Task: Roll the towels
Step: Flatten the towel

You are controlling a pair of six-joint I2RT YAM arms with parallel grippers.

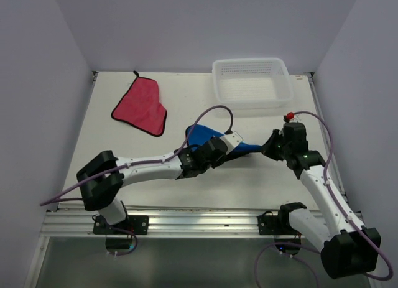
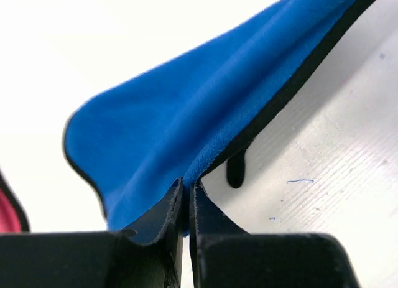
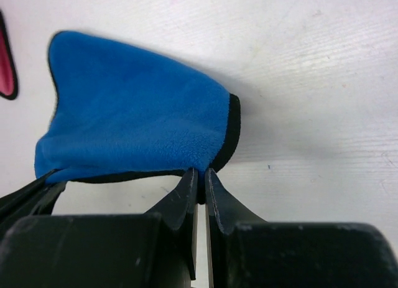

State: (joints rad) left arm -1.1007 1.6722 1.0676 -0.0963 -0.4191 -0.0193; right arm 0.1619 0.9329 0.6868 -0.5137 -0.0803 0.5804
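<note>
Left claw (image 2: 188,191) pinches blue towel (image 2: 186,107) edge, jaws nearly closed. Right claw (image 3: 200,176) pinches another dark-edged corner. Pink towel (image 1: 142,106) lies flat on counter (image 1: 249,182), well apart.

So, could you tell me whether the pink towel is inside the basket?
No, the pink towel lies flat on the table, left of the basket.

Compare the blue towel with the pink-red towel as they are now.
Colour: the blue towel is bright blue, the pink-red towel pink-red.
Pose: the blue towel is bunched and folded over; the pink-red towel lies spread flat on the table.
Handling: the left gripper and right gripper each pinch the blue towel's edge; nothing touches the pink-red towel.
Shared: dark edging, and neither is rolled yet.
</note>
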